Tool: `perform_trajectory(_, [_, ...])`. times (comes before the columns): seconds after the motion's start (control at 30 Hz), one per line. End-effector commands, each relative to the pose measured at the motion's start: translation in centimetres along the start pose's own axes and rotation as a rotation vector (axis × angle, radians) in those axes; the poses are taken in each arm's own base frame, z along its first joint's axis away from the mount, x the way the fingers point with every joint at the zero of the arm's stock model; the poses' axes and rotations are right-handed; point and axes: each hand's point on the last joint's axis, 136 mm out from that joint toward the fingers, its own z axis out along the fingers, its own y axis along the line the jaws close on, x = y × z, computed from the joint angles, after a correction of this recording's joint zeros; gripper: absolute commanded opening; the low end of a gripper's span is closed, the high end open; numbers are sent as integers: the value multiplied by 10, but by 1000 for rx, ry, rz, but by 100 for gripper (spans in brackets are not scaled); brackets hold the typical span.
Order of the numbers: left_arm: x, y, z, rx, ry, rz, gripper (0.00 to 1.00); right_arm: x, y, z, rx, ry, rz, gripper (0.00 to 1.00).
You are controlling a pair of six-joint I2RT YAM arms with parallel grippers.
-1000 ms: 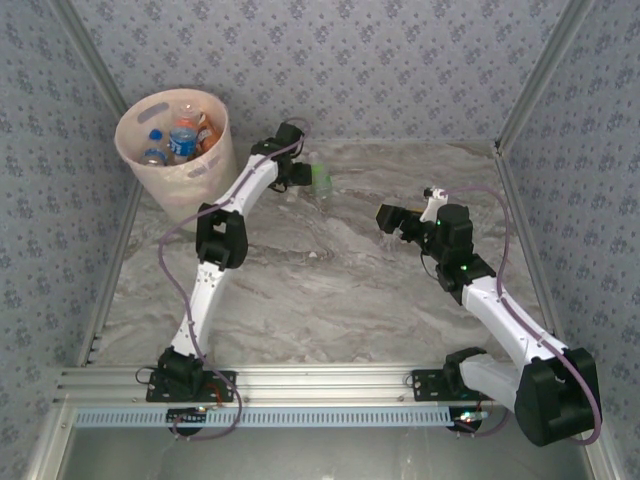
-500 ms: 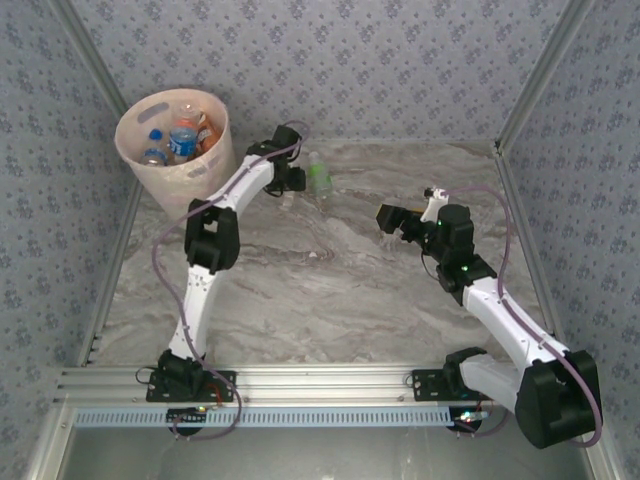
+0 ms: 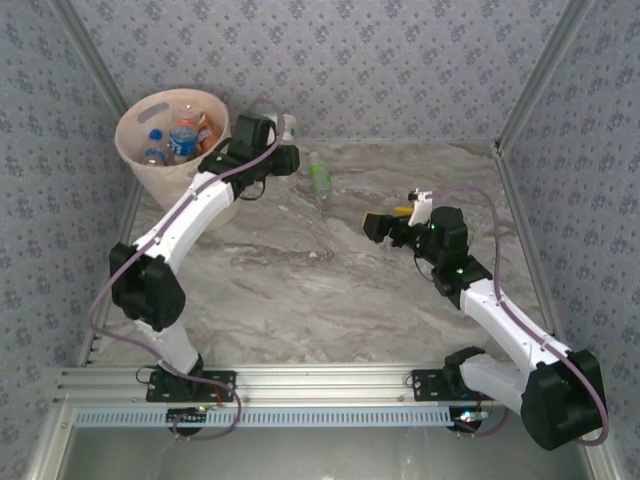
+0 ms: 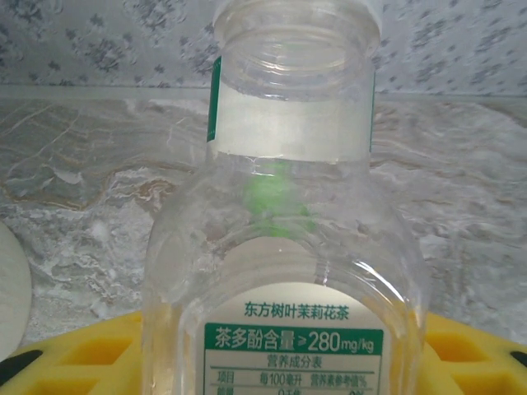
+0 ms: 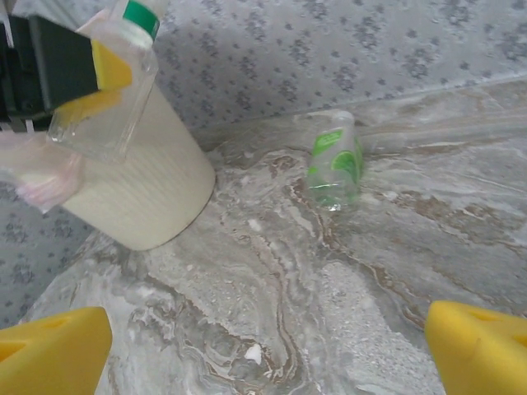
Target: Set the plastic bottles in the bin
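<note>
Room: blue-grey flowered walls on three sides, with metal posts in the corners.
Table (image 3: 300, 290): grey-veined marble, with the arm bases on a rail at its near edge.
Bin (image 3: 185, 175): pale pink, standing in the far left corner against the wall.
Binned bottles (image 3: 183, 138): several lie inside, blue and orange labels showing.
Left gripper (image 3: 278, 142): raised off the table just right of the bin's rim, closed on the clear bottle.
Clear bottle (image 4: 284, 247): clamped between the yellow pads (image 4: 82, 354) at its lower body. It is tilted in the right wrist view, with a green-and-white cap and a white label with green print.
Green bottle (image 3: 320, 178): lies on its side on the table at the far middle. It is right of the bin, apart from it, and nothing touches it.
Right gripper (image 3: 388, 220): over the table right of centre, facing the far left. Its jaws are spread wide with nothing between them, well short of the green bottle.
Right pads (image 5: 49, 350): yellow, one at each lower corner of the right wrist view, with bare marble between.
</note>
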Motion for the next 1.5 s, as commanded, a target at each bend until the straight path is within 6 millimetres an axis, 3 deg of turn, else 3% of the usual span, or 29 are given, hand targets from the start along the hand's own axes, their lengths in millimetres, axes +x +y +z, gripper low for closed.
perform_trajectory(0.0, [-14, -14, -26, 78, -58, -18, 54, -25, 27, 0, -69, -63, -104, 100])
perform_trajectory(0.17, [-34, -24, -71, 148, -146, -25, 54, -29, 44, 5, -105, -73, -141, 100])
perform_trajectory(0.3, [-61, -16, -116, 197, -265, -85, 54, -31, 54, 7, -118, -73, -150, 100])
perform_trajectory(0.47, [-105, 28, -179, 90, -473, -114, 54, -32, 54, 8, -100, -79, -162, 100])
perform_trajectory(0.63, [-129, 88, -214, -112, -600, -145, 54, -31, 54, 13, -97, -82, -162, 100])
perform_trajectory(0.9, [-144, 167, -224, -319, -613, -122, 55, -26, 56, 20, -99, -59, -158, 100])
perform_trajectory(1.07, [-142, 184, -211, -331, -531, 112, 58, -26, 56, 21, -96, -61, -160, 100])
perform_trajectory(1.2, [-142, 212, -199, -391, -453, 168, 57, -26, 58, 21, -100, -57, -159, 100])
perform_trajectory(1.47, [-143, 242, -177, -442, -364, 330, 58, -25, 58, 21, -89, -47, -164, 100])
